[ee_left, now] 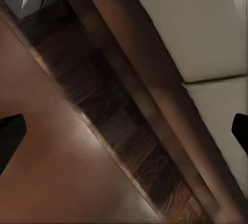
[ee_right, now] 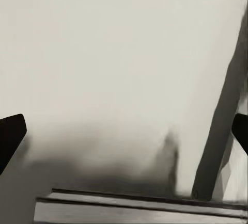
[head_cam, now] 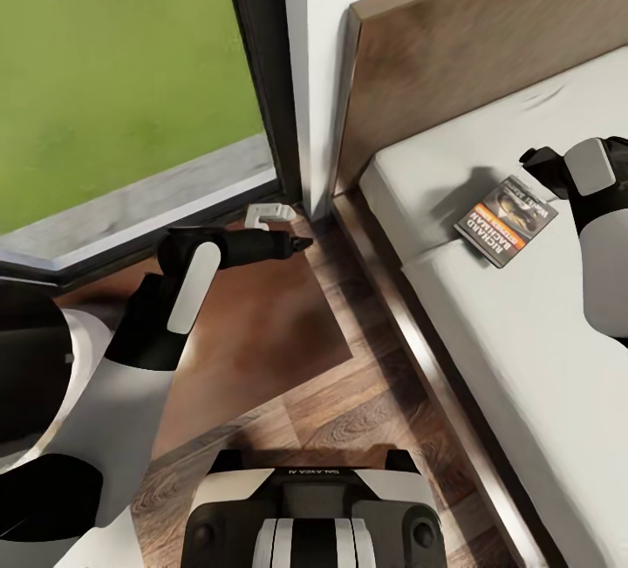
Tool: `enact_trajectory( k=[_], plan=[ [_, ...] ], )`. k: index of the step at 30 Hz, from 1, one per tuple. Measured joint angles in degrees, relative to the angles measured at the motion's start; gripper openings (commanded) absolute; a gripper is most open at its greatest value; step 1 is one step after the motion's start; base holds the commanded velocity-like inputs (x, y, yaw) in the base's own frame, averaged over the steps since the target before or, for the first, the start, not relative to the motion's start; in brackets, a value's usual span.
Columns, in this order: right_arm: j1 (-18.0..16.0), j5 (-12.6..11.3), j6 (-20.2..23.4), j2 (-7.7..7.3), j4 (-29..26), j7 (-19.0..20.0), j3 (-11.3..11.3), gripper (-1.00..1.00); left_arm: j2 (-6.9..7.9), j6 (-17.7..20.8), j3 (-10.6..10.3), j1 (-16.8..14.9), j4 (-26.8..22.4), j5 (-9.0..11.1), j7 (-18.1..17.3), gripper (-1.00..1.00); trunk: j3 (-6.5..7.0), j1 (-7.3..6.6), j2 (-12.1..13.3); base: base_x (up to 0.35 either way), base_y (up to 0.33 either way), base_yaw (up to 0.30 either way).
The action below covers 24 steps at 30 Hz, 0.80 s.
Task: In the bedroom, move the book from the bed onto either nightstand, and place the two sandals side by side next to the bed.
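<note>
1. Bed: cut off by the head view's right and bottom edges.
2. Book: small cover lettering too fine to read; in the right wrist view only its page edge shows, cropped by the frame.
3. Right gripper: fingertips indistinct in the head view; jaw gap undeterminable there.
4. Nightstand: partly behind the left arm.

Book: thin dark paperback, orange band, white lettering, flat and askew on off-white mattress of bed, right of frame. Nightstand: glossy brown top, centre left, just beside the bed's dark wooden frame.
</note>
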Motion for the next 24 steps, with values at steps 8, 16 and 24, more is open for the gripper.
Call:
enact_trajectory(
  k=[8,16,24],
  plan=[
    [0.01,0.01,-0.08,-0.02,0.0,0.01,0.02,1.0,-0.01,0.01,-0.04,-0.01,-0.03,0.01,-0.06,1.0,-0.08,0.01,0.0,-0.035,-0.055,0.0],
    [0.01,0.01,0.03,-0.02,0.0,0.02,0.02,1.0,-0.07,0.01,-0.04,-0.02,-0.08,0.1,-0.29,1.0,-0.08,0.0,0.0,-0.052,0.011,0.0],
    [0.01,0.01,0.0,-0.02,0.0,0.02,0.08,1.0,-0.06,0.01,-0.04,0.0,-0.08,0.13,-0.39,1.0,-0.08,0.02,0.0,-0.171,0.064,0.0]
  ],
)
